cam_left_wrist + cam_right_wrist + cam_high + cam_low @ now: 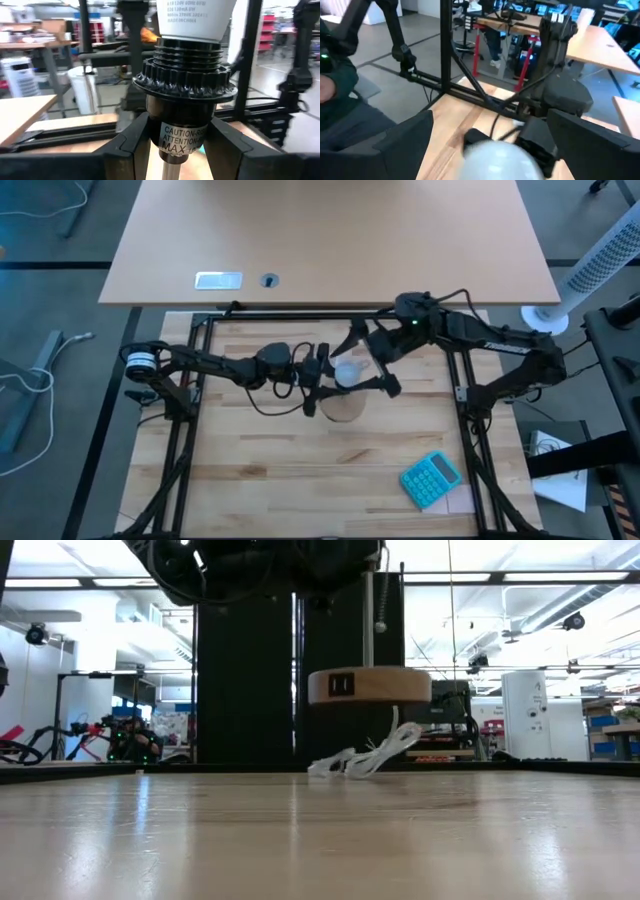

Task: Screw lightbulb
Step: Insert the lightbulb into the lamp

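Small white rounded lightbulb [346,373] sits mid-table, lifted off the wood, between both arms. Left gripper [175,145] pinches the black ribbed socket barrel [182,107] under the collar, one finger [131,145] each side, pressed on it. The round tan wooden disc base [369,685] hangs clear above the table in the low view, white cord [365,759] trailing to the surface. Right gripper [487,150] straddles the bulb's dome [502,160], fingers [402,142] spread wide on either side; contact with the glass cannot be told, looks apart.

Step in hand, by my read: threading the bulb into the socket, neck already at the collar. To do it well: left keeps the socket from spinning, right closes lightly on the widest part of the dome, turns about the bulb's own axis, no side push, or threads cross. Light grip, glass is slippery and fragile. Stop when resistance rises.

Bulb's long axis runs in line with the socket barrel: printed neck [195,17] enters the collar, dome points away from the socket toward the right wrist camera. Looks roughly coaxial in the left wrist view, no visible tilt
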Action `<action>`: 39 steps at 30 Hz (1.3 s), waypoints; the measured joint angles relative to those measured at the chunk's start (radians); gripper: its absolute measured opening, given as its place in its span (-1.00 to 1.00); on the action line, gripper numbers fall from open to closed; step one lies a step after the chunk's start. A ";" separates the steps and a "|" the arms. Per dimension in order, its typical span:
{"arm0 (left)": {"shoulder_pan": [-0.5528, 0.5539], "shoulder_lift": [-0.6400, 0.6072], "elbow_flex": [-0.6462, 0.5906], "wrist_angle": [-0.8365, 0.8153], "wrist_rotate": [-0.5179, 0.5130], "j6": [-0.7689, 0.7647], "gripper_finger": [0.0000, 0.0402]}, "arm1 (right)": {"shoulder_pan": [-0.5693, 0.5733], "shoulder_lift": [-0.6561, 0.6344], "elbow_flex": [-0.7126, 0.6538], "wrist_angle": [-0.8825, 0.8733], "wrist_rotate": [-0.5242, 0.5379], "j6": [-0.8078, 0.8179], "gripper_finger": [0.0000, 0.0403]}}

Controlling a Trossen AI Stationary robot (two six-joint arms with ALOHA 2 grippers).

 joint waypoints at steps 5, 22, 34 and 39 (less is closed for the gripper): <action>-0.028 0.012 0.006 0.004 0.001 -0.003 -0.30 | -0.001 0.051 -0.004 -0.015 -0.101 0.000 0.91; -0.091 0.012 0.001 0.013 0.000 -0.017 -0.30 | -0.001 0.091 -0.007 -0.089 -0.265 -0.039 0.89; -0.091 0.012 0.002 0.050 -0.002 -0.027 -0.30 | -0.001 0.090 0.005 -0.085 -0.253 0.012 0.33; -0.078 0.004 0.002 0.043 -0.044 -0.018 -0.30 | 0.000 0.085 0.015 -0.106 -0.171 0.041 0.15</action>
